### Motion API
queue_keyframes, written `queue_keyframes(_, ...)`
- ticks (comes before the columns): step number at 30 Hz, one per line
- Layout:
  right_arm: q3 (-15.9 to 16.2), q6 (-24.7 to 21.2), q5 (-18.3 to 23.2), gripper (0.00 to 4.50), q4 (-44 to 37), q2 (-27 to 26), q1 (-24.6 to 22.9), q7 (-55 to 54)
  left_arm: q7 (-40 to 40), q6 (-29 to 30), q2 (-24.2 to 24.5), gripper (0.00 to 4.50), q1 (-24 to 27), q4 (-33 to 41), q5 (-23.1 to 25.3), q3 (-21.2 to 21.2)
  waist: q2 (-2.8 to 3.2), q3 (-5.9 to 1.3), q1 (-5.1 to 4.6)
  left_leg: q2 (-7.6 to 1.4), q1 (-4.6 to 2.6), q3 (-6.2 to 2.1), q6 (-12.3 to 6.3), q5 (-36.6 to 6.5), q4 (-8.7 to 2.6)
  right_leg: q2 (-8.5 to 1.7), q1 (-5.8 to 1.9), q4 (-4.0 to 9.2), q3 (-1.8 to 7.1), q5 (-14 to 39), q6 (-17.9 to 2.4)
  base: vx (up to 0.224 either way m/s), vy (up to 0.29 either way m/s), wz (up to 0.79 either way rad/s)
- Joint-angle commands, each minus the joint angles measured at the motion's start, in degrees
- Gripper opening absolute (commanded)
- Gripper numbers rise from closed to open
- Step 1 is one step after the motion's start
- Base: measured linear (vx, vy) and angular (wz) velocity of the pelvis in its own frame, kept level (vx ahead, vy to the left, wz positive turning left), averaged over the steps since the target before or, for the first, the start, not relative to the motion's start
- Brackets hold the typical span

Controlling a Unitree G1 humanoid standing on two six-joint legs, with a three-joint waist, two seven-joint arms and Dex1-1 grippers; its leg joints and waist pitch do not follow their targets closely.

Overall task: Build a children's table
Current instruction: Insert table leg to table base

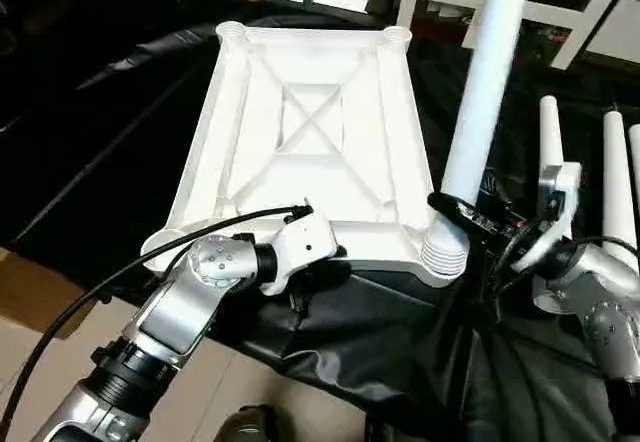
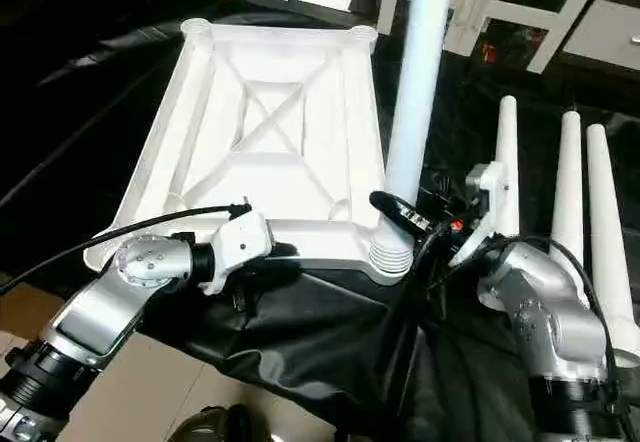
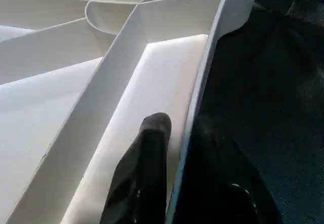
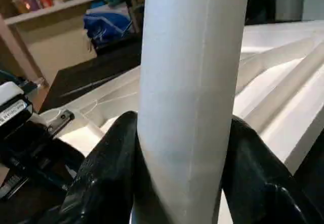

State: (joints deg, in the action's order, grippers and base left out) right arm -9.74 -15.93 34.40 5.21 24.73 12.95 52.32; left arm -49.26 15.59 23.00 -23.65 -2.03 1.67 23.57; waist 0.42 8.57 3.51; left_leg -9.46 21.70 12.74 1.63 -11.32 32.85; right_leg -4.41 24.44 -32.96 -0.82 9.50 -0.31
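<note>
White plastic is seen in the tabletop (image 1: 310, 152), laid ribs-up on the black-draped table (image 1: 90, 132). One tube leg (image 1: 487, 87) is stood upright in the near right corner socket (image 1: 445, 252) and is pinched low down by the right tool (image 1: 462, 212). The near edge is clamped by the left tool (image 3: 174, 148). Three spare legs (image 2: 570, 192) are laid to the right.

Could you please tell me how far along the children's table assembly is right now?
Done: the tabletop lies underside up. In hand: the left gripper clamps its near rim while the right gripper holds one leg upright at the near right socket. Left: three legs lie beside it.
</note>
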Motion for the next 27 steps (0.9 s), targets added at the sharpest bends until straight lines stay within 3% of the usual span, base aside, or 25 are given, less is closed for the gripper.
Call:
queue_keyframes(1,-3.7,0.8,-1.4,1.82,2.5,0.1,-2.5,-4.0,-0.5,-0.4,0.3,0.59,0.8,-1.1,0.6,1.1,-0.18,-2.62,-0.16,-4.16,-1.48,-2.03,-3.64,-11.6,-4.77,-3.81,-1.70,3.92,2.22,13.8,-13.5,0.000,0.000,0.00)
queue_keyframes(7,-6.4,5.7,-1.6,1.82,3.3,-3.1,-5.6,-7.6,0.7,-0.7,-0.4,0.59,0.3,-2.1,1.0,0.5,-0.12,-2.50,-0.23,-4.17,-1.61,-2.07,-2.50,-14.4,-5.05,-3.86,-1.31,4.40,2.25,17.8,-12.2,0.000,0.000,0.00)
queue_keyframes(10,-7.5,6.3,-1.2,1.82,3.8,-4.1,-6.3,-9.0,1.0,-0.7,-0.6,0.59,0.1,-2.4,1.1,0.3,-0.14,-2.52,-0.28,-4.14,-1.37,-2.30,-2.07,-14.9,-5.28,-3.92,-1.49,4.42,2.18,19.1,-11.5,0.000,0.000,0.00)
queue_keyframes(15,-7.1,7.7,-1.5,1.82,3.4,-5.8,-8.9,-9.9,1.5,-0.9,-0.9,0.59,-0.2,-2.8,1.3,-0.1,-0.12,-2.58,-0.26,-4.16,-1.46,-2.21,-2.15,-14.6,-5.26,-3.84,-1.32,4.47,2.22,18.3,-11.1,0.000,0.000,0.00)
queue_keyframes(23,-5.5,18.4,-7.1,1.82,3.6,-10.9,-13.6,-13.8,3.2,-1.3,-2.0,0.59,-0.9,-4.2,1.5,-0.6,-0.10,-2.43,-0.43,-4.24,-1.61,-2.36,-0.98,-17.6,-5.72,-3.96,-1.05,4.98,2.27,22.5,-9.7,0.000,0.000,0.00)
queue_keyframes(27,-5.5,22.4,-8.4,1.82,5.2,-12.7,-15.0,-15.5,3.6,-1.3,-2.3,0.59,-1.0,-4.5,1.6,-0.8,-0.02,-2.63,-0.48,-4.35,-1.61,-2.44,-0.68,-17.1,-5.88,-4.01,-1.25,4.92,2.25,21.0,-9.6,0.000,0.000,0.00)
